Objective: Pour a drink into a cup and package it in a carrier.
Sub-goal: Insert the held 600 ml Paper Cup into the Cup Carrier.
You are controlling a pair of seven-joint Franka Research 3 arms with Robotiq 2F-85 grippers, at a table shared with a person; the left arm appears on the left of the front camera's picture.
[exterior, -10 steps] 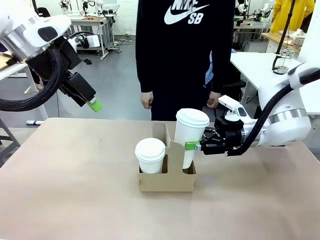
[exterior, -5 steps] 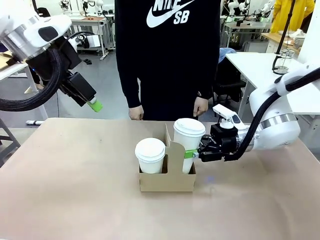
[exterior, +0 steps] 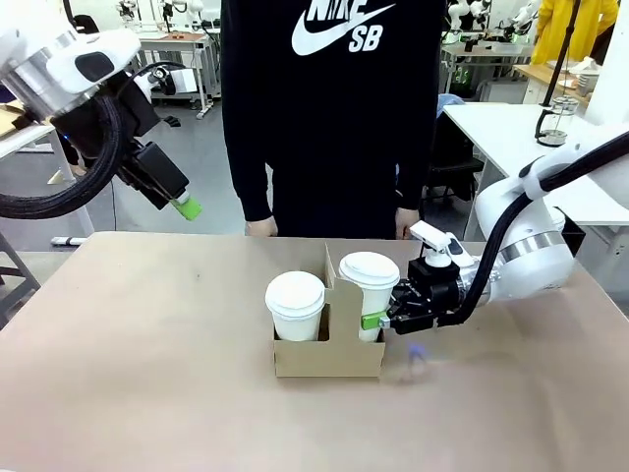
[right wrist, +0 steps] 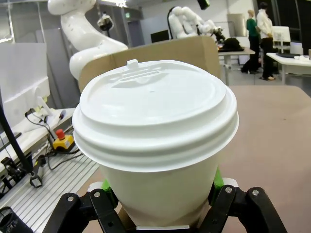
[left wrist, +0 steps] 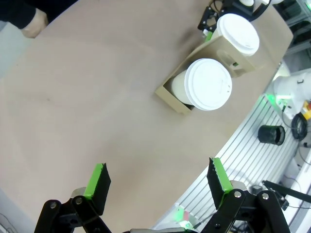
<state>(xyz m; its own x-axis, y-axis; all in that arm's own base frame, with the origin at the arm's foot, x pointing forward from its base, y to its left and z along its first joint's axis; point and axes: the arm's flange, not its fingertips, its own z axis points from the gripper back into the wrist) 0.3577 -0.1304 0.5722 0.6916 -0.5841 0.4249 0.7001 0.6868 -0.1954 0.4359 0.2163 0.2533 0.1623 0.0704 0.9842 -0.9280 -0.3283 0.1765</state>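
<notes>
A brown cardboard carrier (exterior: 329, 356) sits mid-table. One lidded white cup (exterior: 295, 301) stands in its left hole. Low in the right hole is a second lidded cup (exterior: 369, 283), with my right gripper (exterior: 379, 320) shut on its side. In the right wrist view that cup (right wrist: 155, 131) is clasped by both green pads of the gripper (right wrist: 163, 194), with the carrier's handle (right wrist: 165, 51) behind it. My left gripper (exterior: 183, 206) hangs high at the left, open and holding nothing. Its wrist view looks down past the spread gripper (left wrist: 158, 179) onto the carrier (left wrist: 170, 92) and both cups (left wrist: 210, 83). The drink is hidden.
A person in a black hoodie (exterior: 329, 118) stands at the far edge, hands (exterior: 260, 227) hanging near the table. A glass press jug (exterior: 558, 118) stands on a white side table at the back right. Bare tabletop (exterior: 147, 374) surrounds the carrier.
My right gripper has brought the cup down into the carrier's right hole. The person has shifted left. The left arm has stayed still.
</notes>
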